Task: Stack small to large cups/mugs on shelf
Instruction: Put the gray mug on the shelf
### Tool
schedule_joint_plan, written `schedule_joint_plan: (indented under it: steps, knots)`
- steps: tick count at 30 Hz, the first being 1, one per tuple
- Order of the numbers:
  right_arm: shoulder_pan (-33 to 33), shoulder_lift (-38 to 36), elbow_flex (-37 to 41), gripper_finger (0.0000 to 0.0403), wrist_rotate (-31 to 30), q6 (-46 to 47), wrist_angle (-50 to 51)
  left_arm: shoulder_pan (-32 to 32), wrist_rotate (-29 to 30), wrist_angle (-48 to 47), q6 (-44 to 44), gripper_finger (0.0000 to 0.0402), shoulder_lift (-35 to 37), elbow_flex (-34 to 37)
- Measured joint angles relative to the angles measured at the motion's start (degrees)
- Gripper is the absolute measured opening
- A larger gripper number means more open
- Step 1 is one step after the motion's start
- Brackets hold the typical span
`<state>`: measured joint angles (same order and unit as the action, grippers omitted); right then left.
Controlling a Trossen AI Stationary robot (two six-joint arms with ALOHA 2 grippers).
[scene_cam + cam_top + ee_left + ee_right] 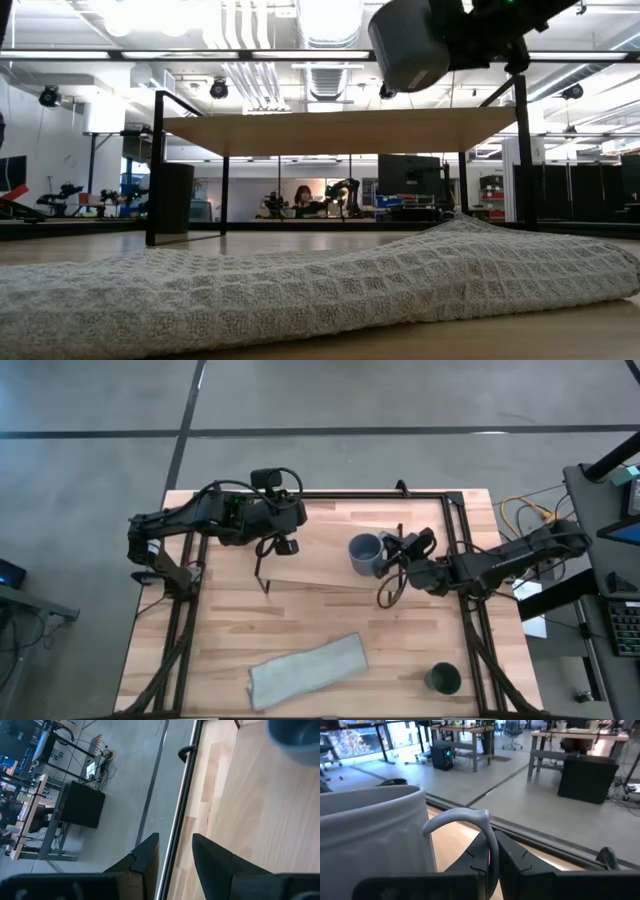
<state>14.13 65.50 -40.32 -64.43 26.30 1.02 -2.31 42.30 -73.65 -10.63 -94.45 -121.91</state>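
My right gripper [392, 555] is shut on the grey-blue mug [365, 554], which is in the air above the light-wood shelf [320, 555]. In the low view the mug [410, 42] hangs above the shelf board [340, 130]. My left gripper [286, 544] is over the shelf's left part, open and empty; its fingers [150, 852] show a gap. The dark teal-green cup [442, 678] stands on its base on the table near the front right. A tall black cup [170, 205] stands on the table by the shelf's left leg. It is hidden in the high view. My right gripper pinches the mug's handle [487, 832] between its two fingers, across the handle's loop. The fingers come about level from the table's right side. The mug is lifted clear above the shelf, roughly upright with its mouth up and a slight tilt.
A pale waffle-weave cloth [305, 670] lies on the table near the front edge and fills the foreground of the low view [320, 285]. A black metal frame [465, 560] runs along the table's sides. Thin black shelf legs [262, 572] stand beside my left gripper.
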Motion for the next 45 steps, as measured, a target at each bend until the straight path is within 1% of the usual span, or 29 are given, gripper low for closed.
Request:
schedule_joint_plan:
  steps: [4, 8, 13, 23, 29, 31, 35, 39, 45]
  knots:
    - [-2.12, -0.07, 0.36, 0.0013, 3.31, -1.89, -0.20, 0.00, -0.04, 0.01, 0.00, 0.0103, 0.00, 0.02]
    - [-4.43, -0.03, 0.36, 0.0013, 4.04, -4.26, -0.56, 0.00, -0.06, -0.01, 0.02, 0.0103, -0.05, 0.02]
    - [-7.55, 0.13, 0.36, 0.0013, 10.19, -4.26, -0.62, 0.00, -0.11, -0.10, 1.77, 0.0103, -0.11, 0.02]
    - [-9.55, 0.29, 0.75, 0.0013, 10.93, -3.06, -0.65, 0.00, -0.11, -0.13, 1.84, 0.0103, -0.11, 0.04]
    - [-9.59, 0.28, 4.60, 0.0013, 12.51, 4.12, -0.46, 0.00, -0.11, -0.13, 1.88, 0.0103, -0.11, 0.04]
    - [-9.59, 0.28, 4.66, 0.0013, 12.43, 3.59, -1.28, 0.00, -0.11, -0.13, 1.88, 0.0103, -0.11, 0.04]
    - [-9.75, 0.25, 4.14, 0.0013, 12.42, -0.45, -3.66, 0.09, -0.11, -0.13, 1.88, 0.0103, -0.11, 0.04]
    - [-9.90, 0.32, 4.50, 0.0013, 13.73, 0.10, -2.65, 0.09, -0.10, -0.13, 1.86, 0.0103, -0.13, 0.04]
    - [-9.92, 0.30, 4.71, 0.0013, 13.95, 0.85, -1.79, 0.09, -0.08, -0.10, 1.86, 0.0103, -0.13, 0.04]
